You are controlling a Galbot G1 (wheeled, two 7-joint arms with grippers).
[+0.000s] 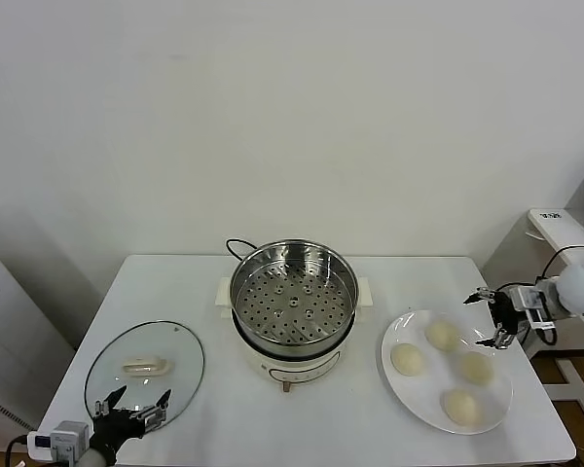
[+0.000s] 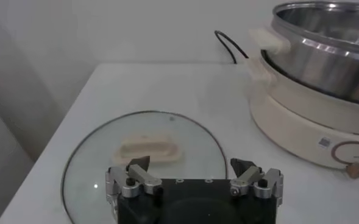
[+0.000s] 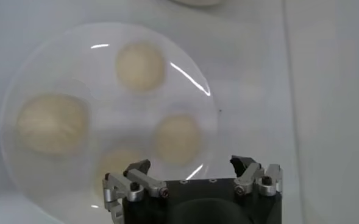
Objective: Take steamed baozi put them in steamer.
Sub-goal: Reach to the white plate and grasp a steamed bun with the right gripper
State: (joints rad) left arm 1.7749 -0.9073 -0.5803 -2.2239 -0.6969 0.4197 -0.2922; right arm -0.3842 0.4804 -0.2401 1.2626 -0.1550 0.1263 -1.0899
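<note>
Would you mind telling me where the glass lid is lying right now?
In the head view, the glass lid lies flat on the table's left front area, left of the steamer, with the open left gripper at its near edge.

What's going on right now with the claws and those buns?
Left gripper open over glass lid. Right gripper open beside white plate. Four cream-white buns on plate; steel steamer basket empty.

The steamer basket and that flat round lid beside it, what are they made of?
The steamer basket looks like polished steel: shiny, reflective, with punched holes. Its base seems cream plastic. The lid looks like clear glass, since the table shows through, with a pale, probably plastic, handle.
</note>
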